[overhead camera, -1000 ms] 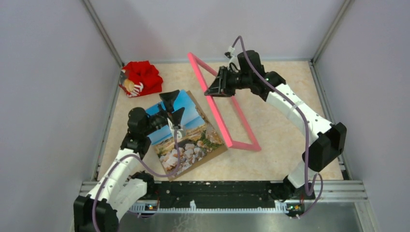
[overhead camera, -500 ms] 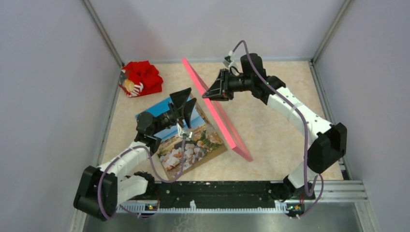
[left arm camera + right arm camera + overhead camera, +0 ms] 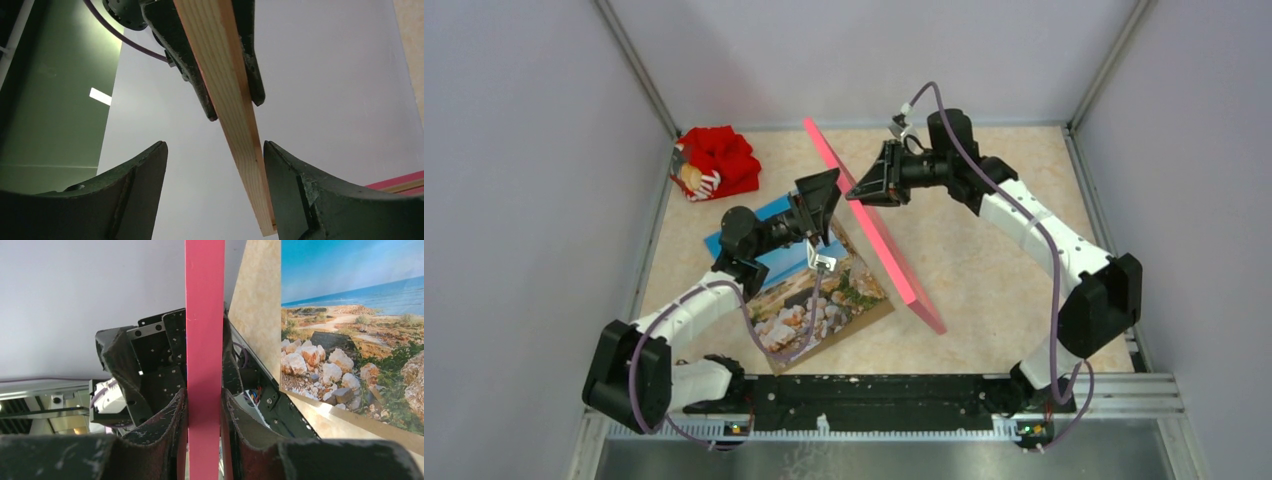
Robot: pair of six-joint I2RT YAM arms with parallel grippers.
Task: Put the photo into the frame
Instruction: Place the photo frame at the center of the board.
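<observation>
The pink frame [image 3: 894, 245] stands on edge, tilted up off the table, and looks like a single bar from above. My right gripper [image 3: 870, 188] is shut on its upper rail [image 3: 204, 340]. My left gripper [image 3: 824, 208] is open at the same rail. In the left wrist view the pale wood back [image 3: 235, 100] passes between my fingers, close beside the right finger [image 3: 290, 190], with a wide gap to the left one. The photo [image 3: 809, 285] lies face up on the table below my left gripper, and shows again in the right wrist view as the photo [image 3: 350, 330].
A brown backing board [image 3: 869, 318] lies under the photo, showing along its edges. A red cloth lies at the back left. Grey walls close in three sides, and a metal rail [image 3: 874, 385] runs along the near edge.
My right gripper has tipped the frame until it stands edge-on. My left arm has reached up and right to the frame's rail, and its jaws have narrowed a little.
</observation>
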